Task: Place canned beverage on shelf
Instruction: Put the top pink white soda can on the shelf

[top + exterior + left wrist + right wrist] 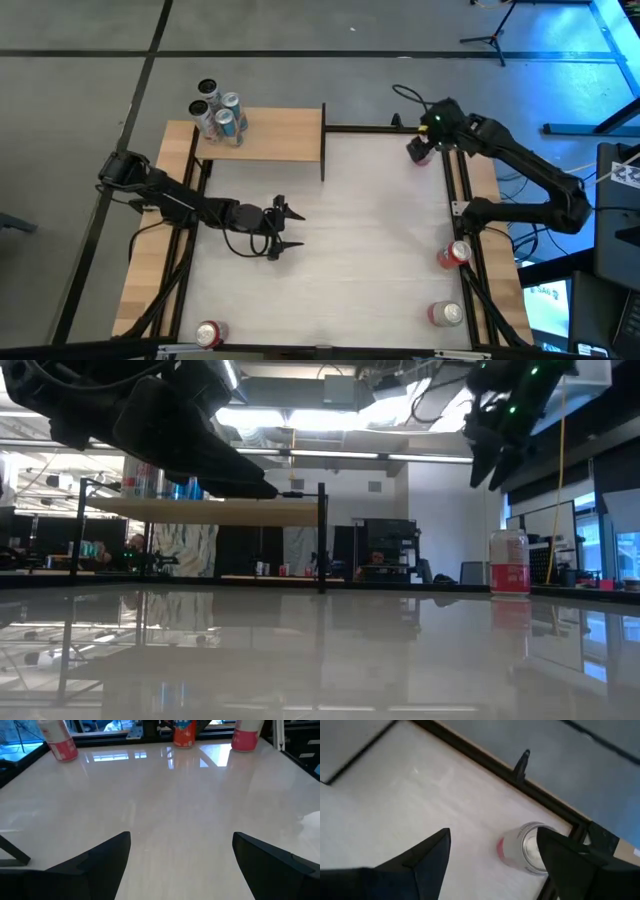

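A red and white can [527, 852] stands upright on the white table near its far right corner, also seen as the can [510, 563] in the low view. My right gripper [493, 835] hangs open above it [495, 445], touching nothing. The shelf [270, 133], a tan board with a black edge, stands raised on black legs [210, 510] at the far left and bears several cans [220, 110]. My left gripper [285, 228] is open, low over the table's left middle, with only bare tabletop between its fingers [181, 836].
Two more red cans [455, 253] [446, 314] stand along the right edge and one [208, 333] at the near left corner. A black frame rail [485, 760] runs along the far edge behind the can. The table's middle [360, 230] is bare.
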Controlling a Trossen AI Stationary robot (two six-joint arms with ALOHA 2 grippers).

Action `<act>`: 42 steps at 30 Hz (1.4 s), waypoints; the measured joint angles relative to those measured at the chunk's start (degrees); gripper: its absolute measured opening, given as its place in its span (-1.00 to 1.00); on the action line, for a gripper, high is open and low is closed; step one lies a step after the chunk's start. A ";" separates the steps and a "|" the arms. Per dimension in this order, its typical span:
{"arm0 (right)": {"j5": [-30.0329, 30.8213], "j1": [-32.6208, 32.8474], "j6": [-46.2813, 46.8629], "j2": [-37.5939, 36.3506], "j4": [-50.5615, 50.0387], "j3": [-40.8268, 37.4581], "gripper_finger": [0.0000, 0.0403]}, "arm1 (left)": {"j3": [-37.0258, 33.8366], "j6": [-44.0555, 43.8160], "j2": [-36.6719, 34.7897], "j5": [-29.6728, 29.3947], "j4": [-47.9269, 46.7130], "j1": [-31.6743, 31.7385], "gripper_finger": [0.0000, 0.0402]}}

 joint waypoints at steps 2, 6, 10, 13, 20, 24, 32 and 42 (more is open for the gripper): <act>-0.56 -1.30 -0.59 1.98 -0.02 0.01 0.46 | 0.00 0.00 0.00 -0.03 -0.04 0.00 0.70; 1.77 -2.75 -1.58 6.65 -1.00 0.02 0.46 | 0.00 0.02 0.00 -0.26 -0.07 0.00 0.70; 8.94 -4.56 -1.51 11.04 -3.31 0.02 0.46 | 0.00 0.02 0.00 -0.26 -0.14 0.00 0.70; 9.83 -5.92 -1.31 13.11 -3.58 0.02 0.46 | 0.00 0.03 0.00 -0.26 -0.15 0.00 0.70; 9.73 -6.91 -0.20 15.56 -3.69 0.02 0.46 | 0.02 0.02 0.00 -0.26 -0.19 0.00 0.70; 9.36 -6.76 -0.21 16.29 -3.40 0.02 0.46 | 0.02 0.02 0.00 -0.26 -0.19 0.00 0.70; 12.01 -6.78 0.36 18.26 -3.33 0.02 0.46 | 0.04 -0.04 0.00 0.29 -0.25 0.00 0.70; 12.28 -6.73 -0.30 21.54 -3.37 0.15 0.46 | 0.04 -0.13 0.00 0.44 -0.30 -0.02 0.70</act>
